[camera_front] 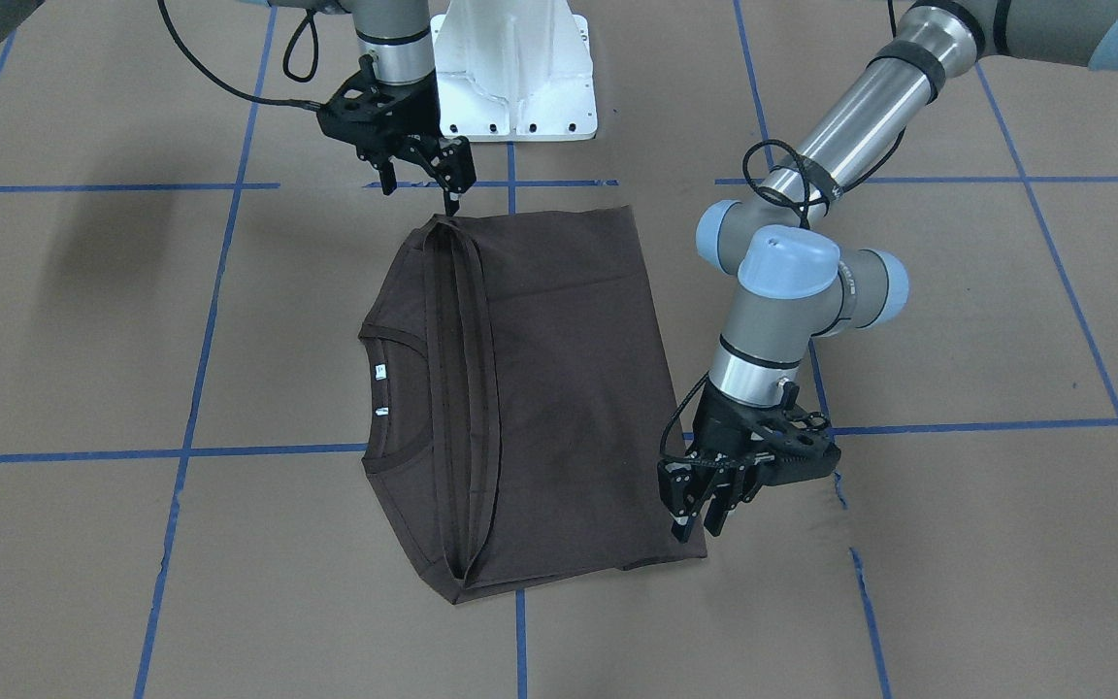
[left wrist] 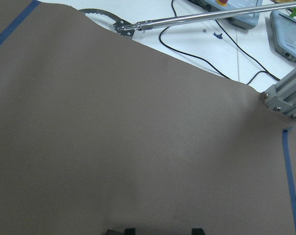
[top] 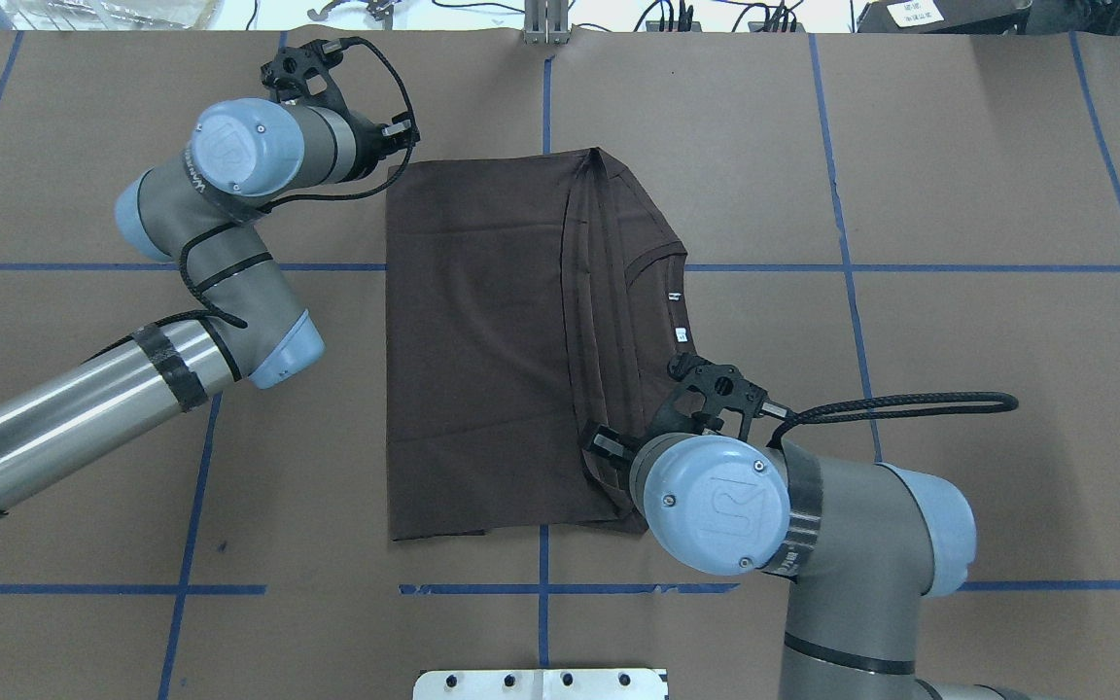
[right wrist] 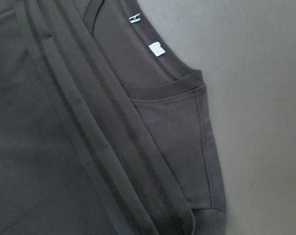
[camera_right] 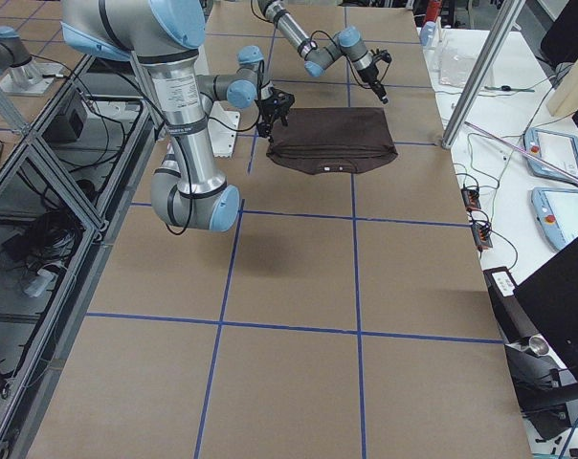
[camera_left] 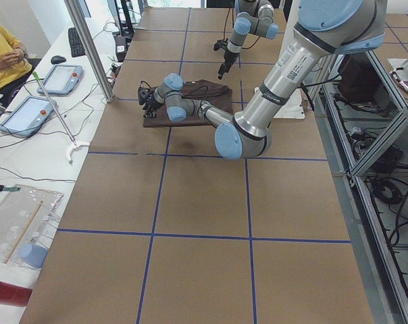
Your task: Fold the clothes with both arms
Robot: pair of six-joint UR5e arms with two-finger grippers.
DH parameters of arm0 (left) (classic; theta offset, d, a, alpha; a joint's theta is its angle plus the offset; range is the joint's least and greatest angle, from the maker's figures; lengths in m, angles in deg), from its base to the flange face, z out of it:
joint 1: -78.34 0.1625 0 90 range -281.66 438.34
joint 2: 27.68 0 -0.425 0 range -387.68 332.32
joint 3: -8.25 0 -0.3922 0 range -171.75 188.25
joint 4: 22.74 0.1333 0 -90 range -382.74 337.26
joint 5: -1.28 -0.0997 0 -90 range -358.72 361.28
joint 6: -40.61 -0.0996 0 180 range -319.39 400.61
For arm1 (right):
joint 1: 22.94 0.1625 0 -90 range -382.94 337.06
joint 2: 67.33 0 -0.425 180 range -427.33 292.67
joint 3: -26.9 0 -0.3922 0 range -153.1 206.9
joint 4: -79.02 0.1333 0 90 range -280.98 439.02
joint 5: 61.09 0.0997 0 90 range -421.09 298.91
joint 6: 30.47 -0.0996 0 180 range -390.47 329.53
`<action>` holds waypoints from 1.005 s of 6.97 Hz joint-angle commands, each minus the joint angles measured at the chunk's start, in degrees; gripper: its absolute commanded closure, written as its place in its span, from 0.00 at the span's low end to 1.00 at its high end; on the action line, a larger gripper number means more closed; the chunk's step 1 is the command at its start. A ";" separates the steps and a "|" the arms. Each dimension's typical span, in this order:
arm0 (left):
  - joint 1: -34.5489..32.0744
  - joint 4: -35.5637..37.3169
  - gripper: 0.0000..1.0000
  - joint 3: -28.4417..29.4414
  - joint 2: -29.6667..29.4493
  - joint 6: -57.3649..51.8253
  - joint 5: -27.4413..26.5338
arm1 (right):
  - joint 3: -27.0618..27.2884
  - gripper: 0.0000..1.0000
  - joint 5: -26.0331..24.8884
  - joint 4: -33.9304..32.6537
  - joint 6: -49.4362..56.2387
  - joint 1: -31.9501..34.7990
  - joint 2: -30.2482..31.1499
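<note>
The dark brown T-shirt (camera_front: 559,388) lies flat on the surface (camera_front: 957,582), already folded into a rough rectangle, between the two sets of fingers. The left fingers (camera_front: 682,512) are spread with nothing between them, and one corner of the cloth lies just below their tips. The right fingers (camera_front: 453,184) appear spread as well and no cloth is held. The diagonally opposite corner, where the stacked hems (camera_front: 467,388) end, lies just under their tips.

A further fold is judged to be the step in hand, with both corners to be gripped. For a clean result, each corner should be pinched through all its layers, so that no under-layer is left behind. Both corners should be raised together and level. The cloth should be carried over slowly, so that the stacked hems are not dragged askew.
</note>
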 commanded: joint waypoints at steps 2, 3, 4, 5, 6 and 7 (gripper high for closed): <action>0.01 -0.44 0.51 -5.22 2.57 0.46 4.16 | -7.19 0.00 2.17 3.02 21.38 -0.03 -2.63; 0.01 -0.44 0.51 -5.23 2.47 0.82 4.25 | -8.77 0.00 3.50 2.85 25.37 -0.12 -3.33; 0.19 -0.44 0.51 -5.40 2.30 0.82 4.25 | -9.74 0.00 3.34 2.76 27.93 -0.47 -3.43; 0.45 -0.44 0.51 -5.49 2.30 0.91 4.25 | -9.92 0.00 3.07 2.67 31.00 -0.73 -3.08; 0.45 -0.44 0.51 -5.84 2.30 0.91 4.25 | -10.36 0.00 2.90 2.67 31.64 -0.82 -2.90; 0.45 -0.44 0.51 -6.19 2.30 0.91 4.25 | -10.54 0.00 2.81 2.67 33.39 -0.82 -2.81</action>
